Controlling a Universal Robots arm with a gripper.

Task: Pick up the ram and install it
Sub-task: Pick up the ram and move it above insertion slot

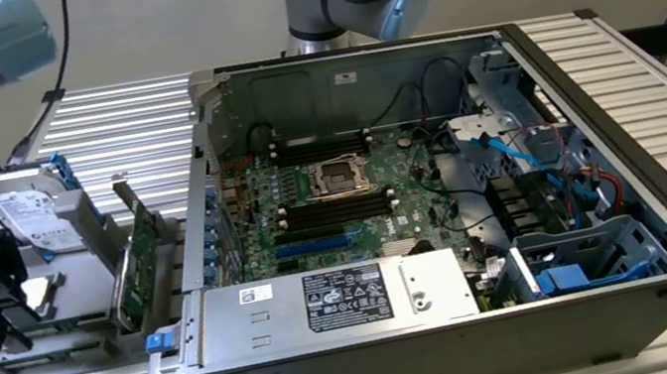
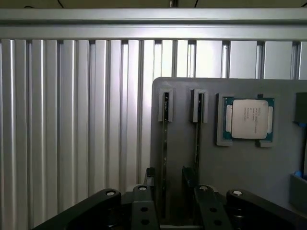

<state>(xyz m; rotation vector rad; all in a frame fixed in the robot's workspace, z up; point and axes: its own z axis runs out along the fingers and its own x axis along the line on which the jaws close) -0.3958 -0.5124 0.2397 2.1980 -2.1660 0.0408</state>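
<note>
Ribbed aluminium slats form the counter (image 2: 72, 124). On it lies a grey tray (image 2: 240, 167) which, in the exterior view, sits to the left of the open computer case (image 1: 631, 200). The ram (image 2: 165, 139) stands on edge in a narrow holder on that tray. A second stick (image 2: 197, 139) runs parallel just beside it, and a processor chip (image 2: 249, 119) sits in its own frame beyond that. The tool (image 2: 169, 177) hangs over about the middle of the ram. It is released, its two fingers (image 2: 150, 179) either side of the stick with a gap on both faces, grasping nothing yet. For a clean pick the tool probably needs to be centred and square, so both fingers meet the flat faces together and the stick does not tip in its holder. One finger stands between the two sticks, where room is tightest, so any skew could knock the neighbour. On the other side the tray's edge is close and only bare slats lie beyond, so there is plenty of room there. In the exterior view a tall green card (image 1: 142, 263) and a hard drive (image 1: 29, 210) stand on the tray between the tool's end and the case. The black memory slots (image 1: 337, 211) lie deep inside the raised case walls, with blue cables (image 1: 517, 158) to the exterior view's right.
</note>
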